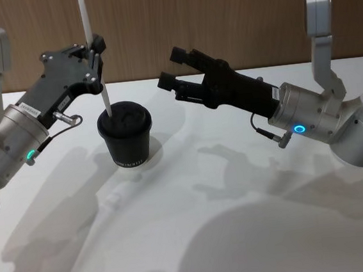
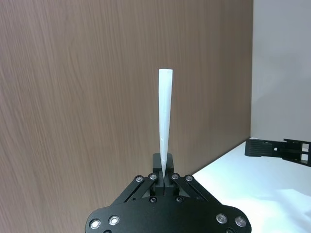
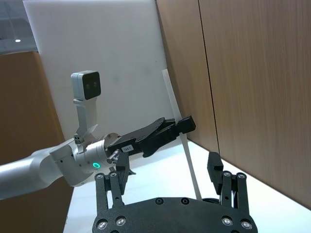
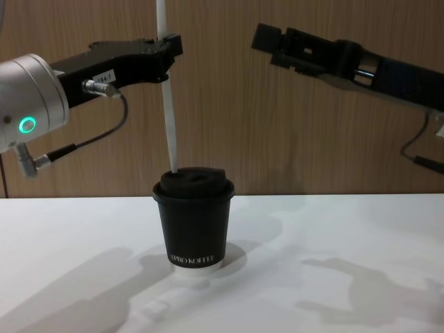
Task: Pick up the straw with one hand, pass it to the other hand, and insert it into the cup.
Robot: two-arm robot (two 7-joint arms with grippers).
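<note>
My left hand [image 1: 96, 51] is clamped on the straw [image 1: 94, 54], pinching it partway up its length; the left wrist view shows the fingertips [image 2: 164, 171] pressed together on it. Straw stands nearly upright, tilted slightly, its lower end touching the lid of the cup [image 1: 126, 135] near the lid's left edge. From the chest view the tip sits right at the lid top; I cannot tell whether it has entered the opening. Cup stands upright on the white tabletop [image 1: 241, 220], between the two arms. My right hand [image 1: 174, 69] hangs in the air to the right of the cup, fingers spread apart, holding nothing, well apart from the straw.
</note>
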